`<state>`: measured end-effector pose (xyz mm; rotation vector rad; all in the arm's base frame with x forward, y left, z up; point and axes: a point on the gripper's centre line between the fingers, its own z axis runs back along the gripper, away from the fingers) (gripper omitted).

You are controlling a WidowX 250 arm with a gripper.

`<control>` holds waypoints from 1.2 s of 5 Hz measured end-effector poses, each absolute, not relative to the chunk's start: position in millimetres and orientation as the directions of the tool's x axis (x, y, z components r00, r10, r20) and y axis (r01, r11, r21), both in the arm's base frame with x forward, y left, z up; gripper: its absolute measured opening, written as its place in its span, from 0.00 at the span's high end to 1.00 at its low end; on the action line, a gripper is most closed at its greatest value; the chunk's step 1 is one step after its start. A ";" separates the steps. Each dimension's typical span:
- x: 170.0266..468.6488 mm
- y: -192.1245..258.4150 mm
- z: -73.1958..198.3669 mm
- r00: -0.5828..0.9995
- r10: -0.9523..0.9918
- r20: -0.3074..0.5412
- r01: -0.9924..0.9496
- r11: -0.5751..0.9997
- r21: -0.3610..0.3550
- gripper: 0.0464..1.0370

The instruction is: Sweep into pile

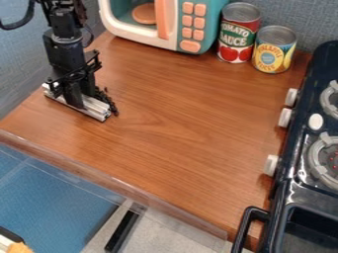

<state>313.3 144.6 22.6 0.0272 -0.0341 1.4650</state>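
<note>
At the left of the wooden counter (165, 123), the black gripper (78, 99) points straight down, shut on a silvery bar (98, 110). The bar lies low at the counter surface, slanting from upper left to lower right. Small dark bits (112, 105) show close along the bar's right side, near its lower right end. The gripper hides the middle of the bar and perhaps some of the bits behind it.
A teal and white toy microwave (180, 29) stands at the back, with a tomato sauce can (237, 34) and a pineapple can (273, 49) beside it. A black toy stove (290, 173) lines the right side. The counter's front edge (125, 185) has a clear rim.
</note>
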 end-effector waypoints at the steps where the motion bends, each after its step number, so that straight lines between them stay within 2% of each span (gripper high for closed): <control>1: 317.1 139.9 21.7 0.111 0.993 0.042 -0.994 0.112 -0.007 0.70; 3: 317.6 138.7 22.4 0.087 0.995 0.048 -0.996 0.087 -0.002 0.70; 4: 311.2 135.7 23.3 0.070 0.997 0.035 -0.997 0.069 0.025 0.70; 5: 308.1 131.3 46.5 0.040 0.997 0.070 -0.999 0.039 0.014 0.70; 6: 302.7 124.0 52.5 0.031 0.996 0.087 -0.999 0.028 0.042 0.70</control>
